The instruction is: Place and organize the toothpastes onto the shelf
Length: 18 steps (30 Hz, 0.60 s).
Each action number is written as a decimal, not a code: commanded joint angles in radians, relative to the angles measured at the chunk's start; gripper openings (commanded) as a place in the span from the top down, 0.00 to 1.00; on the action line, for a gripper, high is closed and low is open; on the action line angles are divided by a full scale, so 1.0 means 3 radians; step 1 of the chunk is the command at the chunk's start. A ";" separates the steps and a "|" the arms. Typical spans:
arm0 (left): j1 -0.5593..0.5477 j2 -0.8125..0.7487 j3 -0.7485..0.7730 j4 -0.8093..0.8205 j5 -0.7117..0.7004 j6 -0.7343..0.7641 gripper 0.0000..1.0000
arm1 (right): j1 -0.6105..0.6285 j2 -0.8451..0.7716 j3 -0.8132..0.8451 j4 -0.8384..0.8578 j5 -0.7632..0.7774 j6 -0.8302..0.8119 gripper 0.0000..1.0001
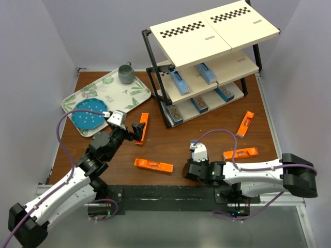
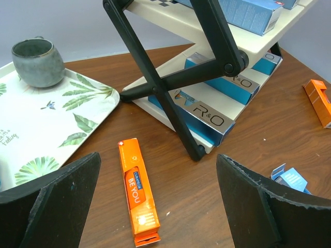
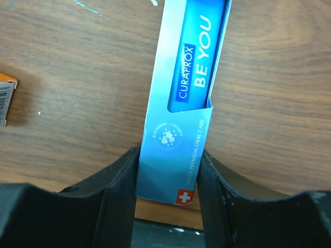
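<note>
One blue carton (image 3: 183,103) between right fingers (image 3: 116,194) — white CURAPROX lettering.

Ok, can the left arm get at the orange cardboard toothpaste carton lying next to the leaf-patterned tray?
Probably yes: the left gripper is open right above the orange carton, which lies flat on bare table, apart from the tray and the shelf's black foot.

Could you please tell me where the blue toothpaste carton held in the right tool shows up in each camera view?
Top external: the blue carton sits lower centre, in the right tool, well clear of the shelf.
Left wrist: its open end peeks in at the lower right.
Right wrist: centre frame, running up from between the fingers.
Shared landmark: the brown table, in all three.
</note>
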 commanded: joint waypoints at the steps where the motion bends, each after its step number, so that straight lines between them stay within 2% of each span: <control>1: -0.0022 0.0011 0.0086 0.0085 -0.0008 0.0025 0.01 | 0.0023 -0.0216 0.0242 -0.0273 0.0294 0.0061 0.57; 10: -0.0022 0.0036 0.0096 0.0085 -0.0008 0.0040 0.01 | -0.0109 -0.0962 0.0794 -0.1259 0.0683 0.0087 0.65; 13: -0.0022 0.0041 0.0101 0.0085 -0.0003 0.0040 0.01 | -0.0446 -0.1132 0.1049 -0.1388 0.0642 -0.0199 0.66; 14: -0.0022 0.0052 0.0112 0.0085 -0.0003 0.0045 0.01 | -0.0670 -0.1147 0.1197 -0.1394 0.0627 -0.0296 0.66; 18: -0.0022 0.0092 0.0122 0.0064 -0.0019 0.0060 0.01 | -0.1162 -0.1010 0.1652 -0.1378 0.0560 -0.0944 0.64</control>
